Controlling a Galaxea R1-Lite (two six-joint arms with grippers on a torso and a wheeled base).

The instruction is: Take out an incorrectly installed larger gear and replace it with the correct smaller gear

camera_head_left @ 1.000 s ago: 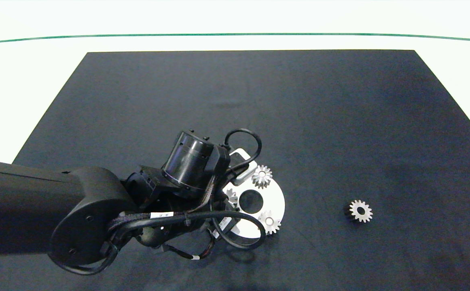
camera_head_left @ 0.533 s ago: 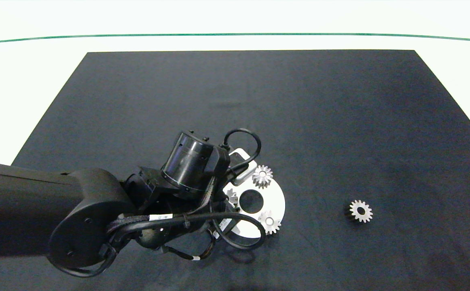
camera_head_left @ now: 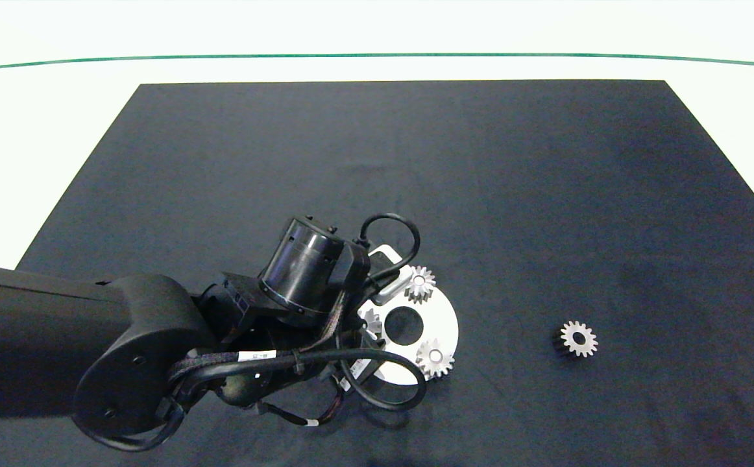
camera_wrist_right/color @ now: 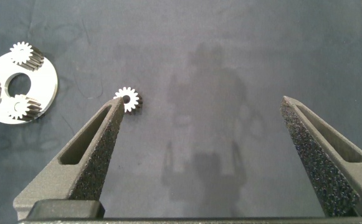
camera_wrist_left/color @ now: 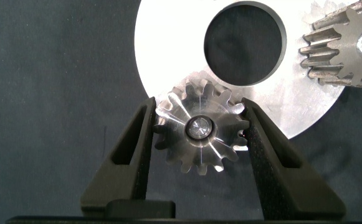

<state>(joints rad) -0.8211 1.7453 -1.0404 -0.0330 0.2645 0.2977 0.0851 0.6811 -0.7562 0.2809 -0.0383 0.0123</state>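
Left wrist view: left gripper (camera_wrist_left/color: 198, 134) fingers clamp larger gear (camera_wrist_left/color: 199, 132) on plate (camera_wrist_left/color: 168, 56) (lift straight up); right gripper (camera_wrist_right/color: 221, 149) spread, idle.

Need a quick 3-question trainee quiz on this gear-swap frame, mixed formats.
1. True or false: the left pincer has its fingers on either side of a gear seated on the round plate.
2. Multiple choice: where is the loose gear? A) on the plate B) on the black mat, apart from the plate C) in the right pincer
3. Fill in: counting the gear between the left pincer's fingers, the plate carries ___ gears.

Key: 1 true; 2 B; 3 three. The right pincer hangs open above the mat, holding nothing.
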